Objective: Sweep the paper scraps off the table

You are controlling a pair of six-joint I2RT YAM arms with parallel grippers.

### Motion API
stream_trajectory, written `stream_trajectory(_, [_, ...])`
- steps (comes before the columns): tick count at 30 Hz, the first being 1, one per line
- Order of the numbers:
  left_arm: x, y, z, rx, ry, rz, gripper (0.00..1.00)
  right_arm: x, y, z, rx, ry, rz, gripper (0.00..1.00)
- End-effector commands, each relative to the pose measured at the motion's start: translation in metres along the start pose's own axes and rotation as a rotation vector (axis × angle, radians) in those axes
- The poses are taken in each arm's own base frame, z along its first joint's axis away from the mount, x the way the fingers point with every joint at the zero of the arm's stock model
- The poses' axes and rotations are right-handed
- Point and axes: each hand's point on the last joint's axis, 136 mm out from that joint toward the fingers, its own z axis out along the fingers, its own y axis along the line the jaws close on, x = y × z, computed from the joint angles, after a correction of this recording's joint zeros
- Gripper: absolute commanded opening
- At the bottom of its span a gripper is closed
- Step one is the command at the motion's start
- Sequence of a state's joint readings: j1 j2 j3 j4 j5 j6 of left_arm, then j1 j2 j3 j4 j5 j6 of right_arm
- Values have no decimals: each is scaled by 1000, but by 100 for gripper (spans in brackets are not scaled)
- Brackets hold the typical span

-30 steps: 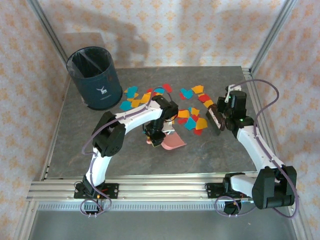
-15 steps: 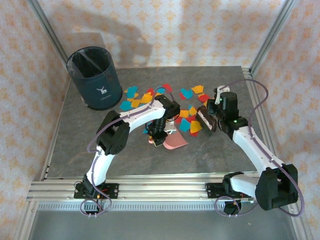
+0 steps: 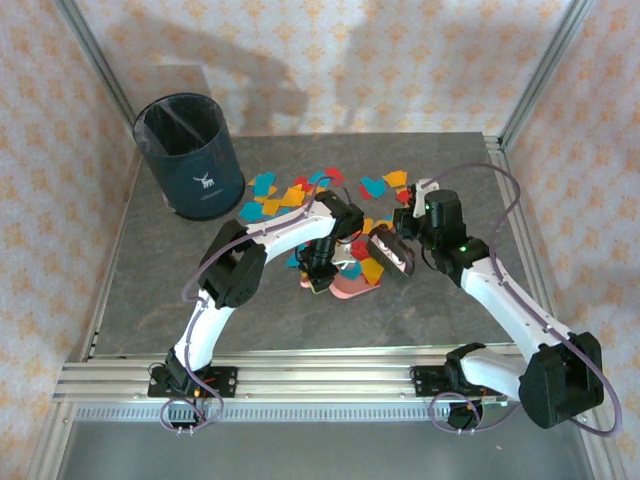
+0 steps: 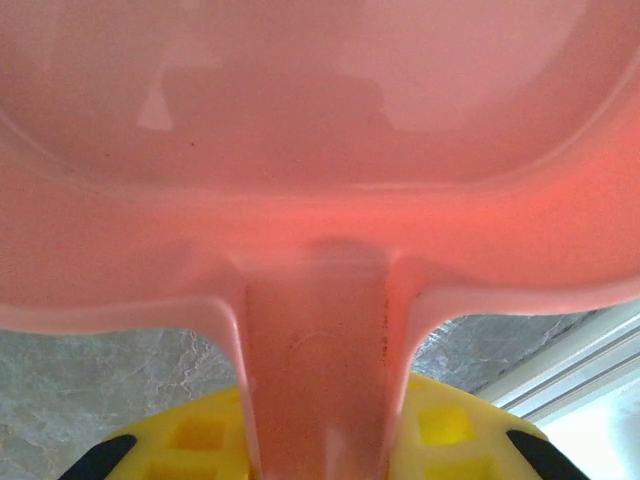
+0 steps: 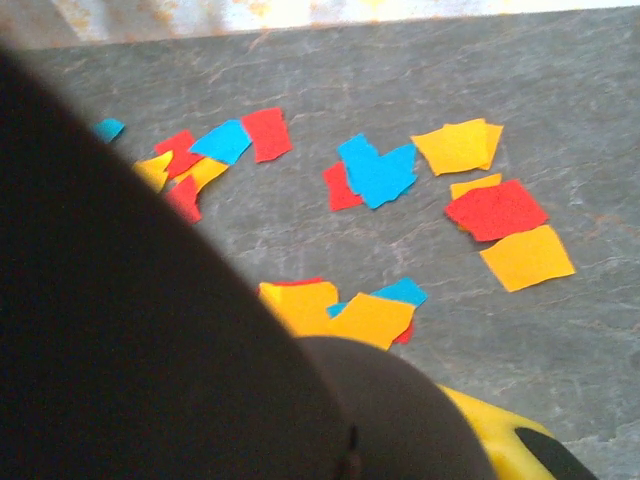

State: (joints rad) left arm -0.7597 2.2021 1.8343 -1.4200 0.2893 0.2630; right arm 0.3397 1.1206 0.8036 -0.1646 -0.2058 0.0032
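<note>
Nearest the arm bases, the left hand was clamped on the handle of a pink dustpan, its yellow fingers pressed to either side of the handle in the left wrist view. The pan lay low on the grey surface, mouth facing about 2 o'clock. Just beside it at 3 o'clock, the right hand was closed around a dark brush.

To sweep well, the pan's lip probably needed to sit flat against the surface, with short, light strokes toward 8 o'clock. The pieces looked thin enough to slide under a lifted edge or to scatter.

Beyond the tools, red, orange and blue paper scraps were spread from 11 to 1 o'clock, and the right wrist view showed several lying flat and apart. The left forearm crossed over some of them, which would likely block a straight stroke. A dark bin stood at 10 o'clock, well apart from the pan.
</note>
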Motion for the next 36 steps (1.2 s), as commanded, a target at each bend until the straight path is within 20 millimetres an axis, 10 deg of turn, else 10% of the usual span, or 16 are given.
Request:
stream_trajectory(1, [-6, -3, 4, 10, 9, 11, 0, 15, 10, -8, -53, 58, 25, 0])
stream_trajectory(8, [-9, -5, 0, 12, -24, 17, 0, -1, 24, -28, -125, 1, 38, 0])
stream_trajectory(20, [2, -7, 0, 8, -35, 22, 0, -29, -14, -58, 81, -219, 72, 0])
stream_trajectory(27, [2, -8, 2, 12, -34, 18, 0, -14, -38, -46, 217, -145, 55, 0])
stream_trajectory(36, [0, -8, 4, 16, -32, 14, 0, 17, -14, -23, 69, -6, 62, 0])
